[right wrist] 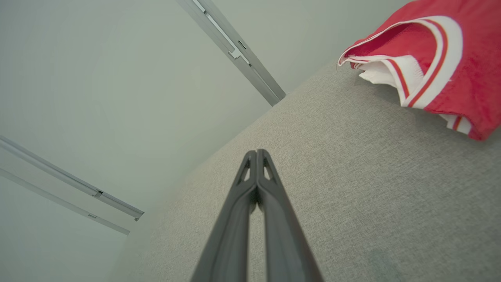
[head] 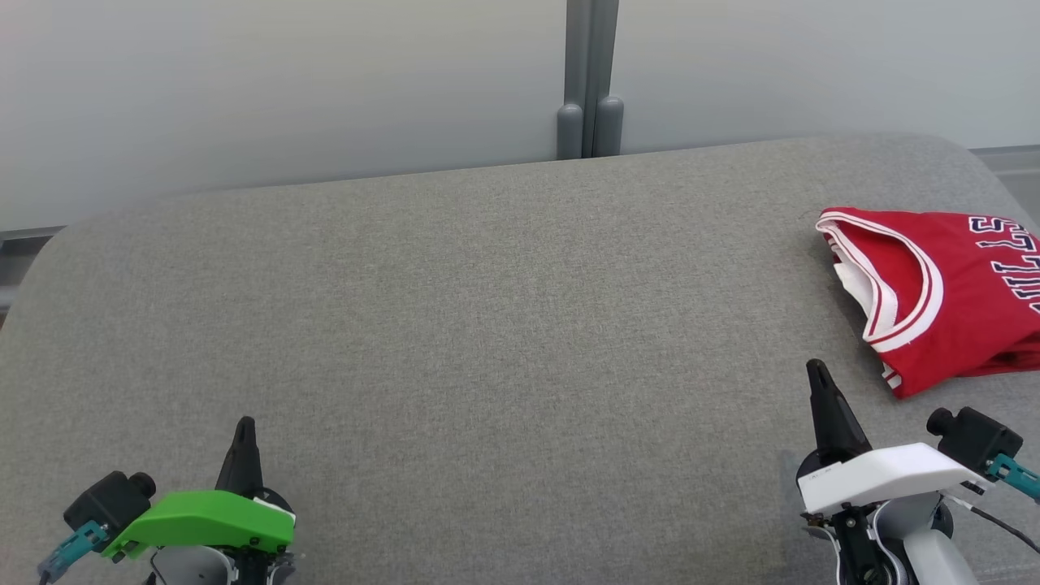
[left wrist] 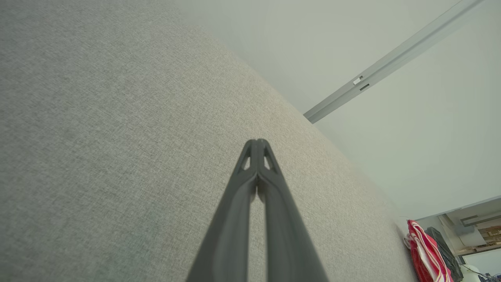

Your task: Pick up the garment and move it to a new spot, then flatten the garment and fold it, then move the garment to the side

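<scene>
The garment (head: 951, 296) is a red jersey with white trim and dark lettering, folded into a compact stack at the right edge of the grey fabric surface (head: 487, 325). It also appears in the right wrist view as the garment (right wrist: 438, 58) at the upper right, and far off as the garment (left wrist: 426, 250) in the left wrist view. My right gripper (head: 816, 374) sits at the lower right, shut and empty, a short way in front and left of the jersey. My left gripper (head: 244, 426) rests at the lower left, shut and empty, far from it. Both finger pairs meet at the tips (left wrist: 257, 143) (right wrist: 256, 152).
A pale wall with a grey vertical post (head: 591, 81) stands behind the surface's far edge. The surface has rounded corners, and the jersey lies close to its right edge. Shelving (left wrist: 481, 231) shows beyond that side in the left wrist view.
</scene>
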Controlling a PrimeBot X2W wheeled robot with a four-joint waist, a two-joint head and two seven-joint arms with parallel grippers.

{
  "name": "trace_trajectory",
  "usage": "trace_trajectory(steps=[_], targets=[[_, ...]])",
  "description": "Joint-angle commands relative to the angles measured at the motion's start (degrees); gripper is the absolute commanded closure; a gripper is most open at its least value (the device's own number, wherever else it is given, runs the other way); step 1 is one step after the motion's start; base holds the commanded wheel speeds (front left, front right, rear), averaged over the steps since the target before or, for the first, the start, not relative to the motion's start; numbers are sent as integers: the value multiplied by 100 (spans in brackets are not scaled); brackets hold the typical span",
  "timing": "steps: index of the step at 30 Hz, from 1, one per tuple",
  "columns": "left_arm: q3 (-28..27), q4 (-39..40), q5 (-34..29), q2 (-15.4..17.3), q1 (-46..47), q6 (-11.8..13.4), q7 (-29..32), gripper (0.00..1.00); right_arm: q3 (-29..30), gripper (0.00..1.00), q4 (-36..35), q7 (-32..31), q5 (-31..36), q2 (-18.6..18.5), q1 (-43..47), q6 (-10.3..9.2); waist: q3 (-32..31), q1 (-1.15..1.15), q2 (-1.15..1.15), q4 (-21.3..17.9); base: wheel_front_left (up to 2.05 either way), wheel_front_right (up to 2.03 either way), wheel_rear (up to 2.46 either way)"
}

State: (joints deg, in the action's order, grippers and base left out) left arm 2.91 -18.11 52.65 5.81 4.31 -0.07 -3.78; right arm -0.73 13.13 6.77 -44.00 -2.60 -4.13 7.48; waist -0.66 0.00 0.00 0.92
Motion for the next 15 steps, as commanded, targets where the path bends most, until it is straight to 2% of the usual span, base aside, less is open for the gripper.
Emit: trace_trajectory(steps=[1, 15], targets=[[-81, 51, 138, -10, 182, -49, 44, 100, 26, 100, -45, -23, -172, -32, -169, 3, 1, 0, 0, -1, 0, 0, 0], [-358, -18, 937, -66, 347, -205, 373, 100, 114, 100, 34, -199, -1192, -38, -246, 3, 16, 0, 0, -15, 0, 0, 0]])
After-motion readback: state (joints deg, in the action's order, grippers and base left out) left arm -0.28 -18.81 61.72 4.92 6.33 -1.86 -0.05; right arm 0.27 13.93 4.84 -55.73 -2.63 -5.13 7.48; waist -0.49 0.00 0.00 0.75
